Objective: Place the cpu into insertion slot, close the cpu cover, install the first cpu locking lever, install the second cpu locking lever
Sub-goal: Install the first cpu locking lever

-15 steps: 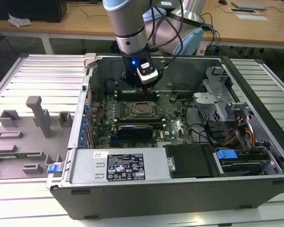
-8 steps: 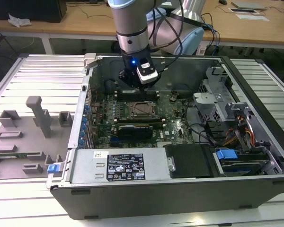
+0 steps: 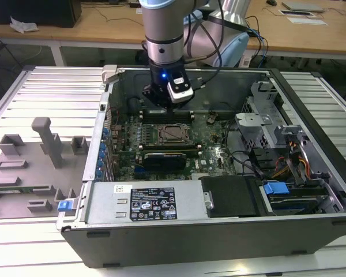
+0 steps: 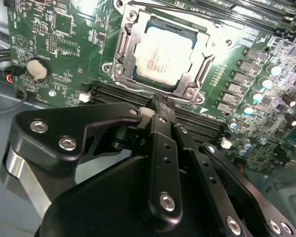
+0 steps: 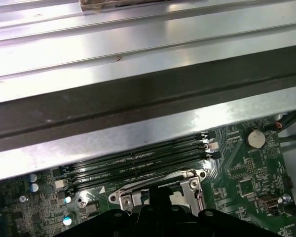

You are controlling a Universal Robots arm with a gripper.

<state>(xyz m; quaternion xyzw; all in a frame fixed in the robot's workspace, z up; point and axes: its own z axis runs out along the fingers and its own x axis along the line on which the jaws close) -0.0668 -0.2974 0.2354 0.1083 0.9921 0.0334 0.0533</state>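
The cpu [image 4: 164, 53], with its pale silver top, lies in the insertion slot [image 3: 174, 134] on the green board inside the open computer case. The silvery cpu cover [image 4: 122, 49] lies flat around it, and the chip shows through its square opening. A thin metal lever [image 4: 167, 11] runs along one edge of the socket. My gripper [image 4: 158, 102] hangs just above the board, over the black memory slots beside the socket, on the side toward the case's back wall. It is shut with nothing between its fingers. A corner of the cover [image 5: 126, 197] shows past the fingertips in the first wrist view.
Long black memory slots [image 4: 113, 91] and a coin battery [image 4: 38, 69] flank the socket. The case's metal wall [image 5: 138, 98] rises close behind the gripper. A black card [image 3: 170, 156], the power supply [image 3: 144, 202] and a drive cage [image 3: 265, 121] fill the case. A grey fixture tray [image 3: 40, 156] lies at the exterior view's left.
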